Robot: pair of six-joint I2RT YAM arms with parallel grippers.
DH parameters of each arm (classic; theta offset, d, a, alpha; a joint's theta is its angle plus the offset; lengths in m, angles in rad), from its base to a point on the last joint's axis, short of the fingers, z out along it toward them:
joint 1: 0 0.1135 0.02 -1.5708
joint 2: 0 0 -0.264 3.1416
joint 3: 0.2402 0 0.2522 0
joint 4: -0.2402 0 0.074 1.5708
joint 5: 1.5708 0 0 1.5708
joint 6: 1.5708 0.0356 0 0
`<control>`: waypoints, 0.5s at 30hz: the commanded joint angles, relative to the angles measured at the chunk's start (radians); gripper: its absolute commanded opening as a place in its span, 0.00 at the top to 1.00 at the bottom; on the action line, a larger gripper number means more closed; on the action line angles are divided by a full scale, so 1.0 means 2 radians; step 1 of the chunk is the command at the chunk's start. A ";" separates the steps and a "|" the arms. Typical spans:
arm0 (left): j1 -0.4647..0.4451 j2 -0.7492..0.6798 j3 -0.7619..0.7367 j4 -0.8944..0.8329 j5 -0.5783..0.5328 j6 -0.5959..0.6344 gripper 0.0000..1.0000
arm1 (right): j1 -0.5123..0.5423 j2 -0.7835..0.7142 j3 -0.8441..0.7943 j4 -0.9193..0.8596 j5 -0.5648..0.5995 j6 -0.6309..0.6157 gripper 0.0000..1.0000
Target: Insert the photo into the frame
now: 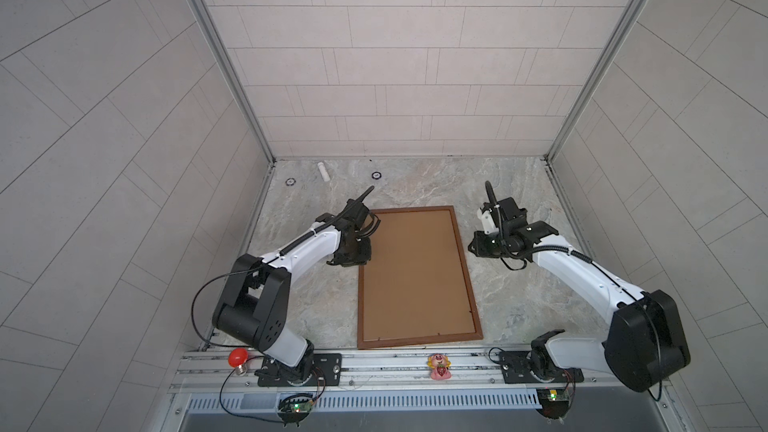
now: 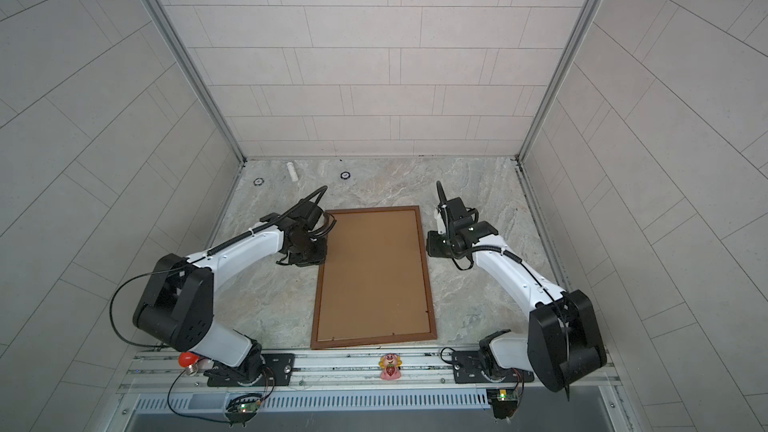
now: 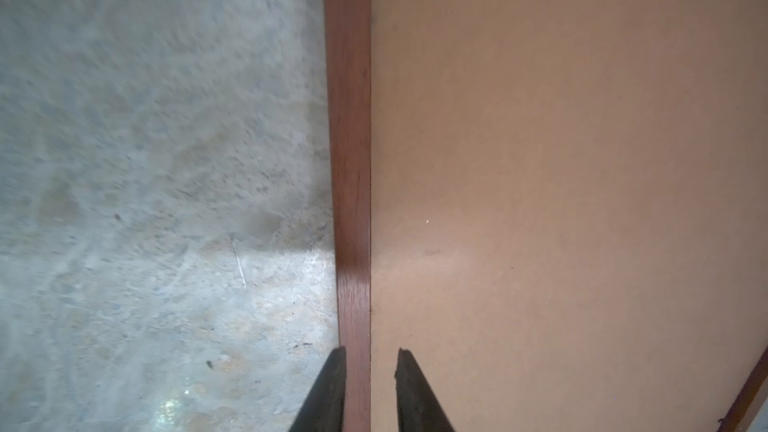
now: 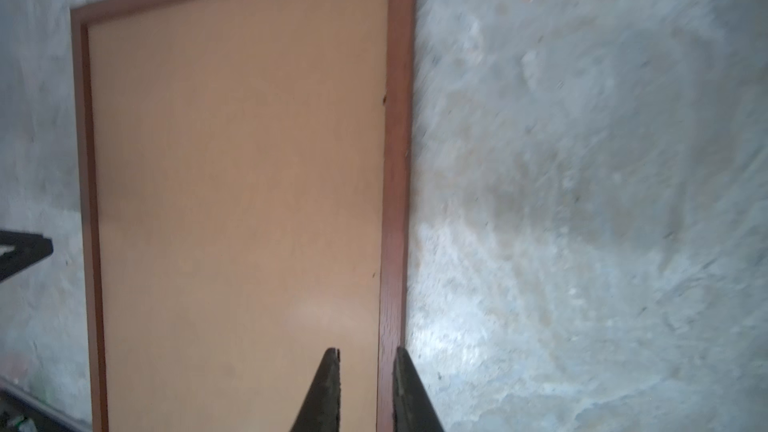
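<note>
We see the frame [image 1: 419, 341] lying flat, back side up, in the middle of the marble-patterned tabletop [image 1: 519, 305]. Its near short rail lies just beside the tabletop's near edge, and its long sides run toward the far edge, a little askew. A plain light brown backing board [image 1: 415, 272] fills the frame from rail to rail in both top views [image 2: 372, 272].

The left gripper [image 1: 359, 257] sits low over the frame's left long rail, closer to the far left corner than to the near one. In the left wrist view we see it [image 3: 370, 367] straddling that rail. One finger is at the rail's outer edge over the tabletop and the other is over the backing board. The gap is wider than the rail, so the jaws stand partly apart and clamp nothing.

The right gripper [image 1: 478, 248] hangs over the frame's right long rail, toward the far right corner. In the right wrist view its [image 4: 365, 355] fingers are a little apart with the rail between them. We cannot tell whether it touches the frame.

Near the far left corner of the tabletop lie a small white cylinder [image 1: 323, 171] and two dark rings [image 1: 289, 181]. On the aluminium rail along the near edge sit a red bulb [image 1: 237, 357] and a pink figurine [image 1: 439, 365].
</note>
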 commanded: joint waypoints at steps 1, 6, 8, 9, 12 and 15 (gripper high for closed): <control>0.003 0.006 0.028 -0.058 -0.014 0.021 0.71 | -0.018 0.055 0.036 0.012 -0.002 -0.017 0.88; 0.004 0.027 0.083 -0.054 -0.005 0.024 0.71 | -0.023 0.170 0.113 0.019 -0.049 -0.019 1.00; 0.004 0.046 0.116 -0.041 0.003 0.013 0.71 | -0.023 0.203 0.134 0.021 -0.051 -0.018 1.00; 0.004 0.055 0.132 -0.030 0.010 0.007 0.72 | -0.023 0.216 0.144 0.020 -0.048 -0.018 1.00; 0.003 0.079 0.163 -0.006 0.033 -0.011 0.73 | -0.023 0.249 0.172 0.010 -0.038 -0.023 1.00; 0.004 0.095 0.178 -0.001 0.047 -0.014 0.74 | -0.023 0.275 0.195 -0.001 -0.037 -0.025 1.00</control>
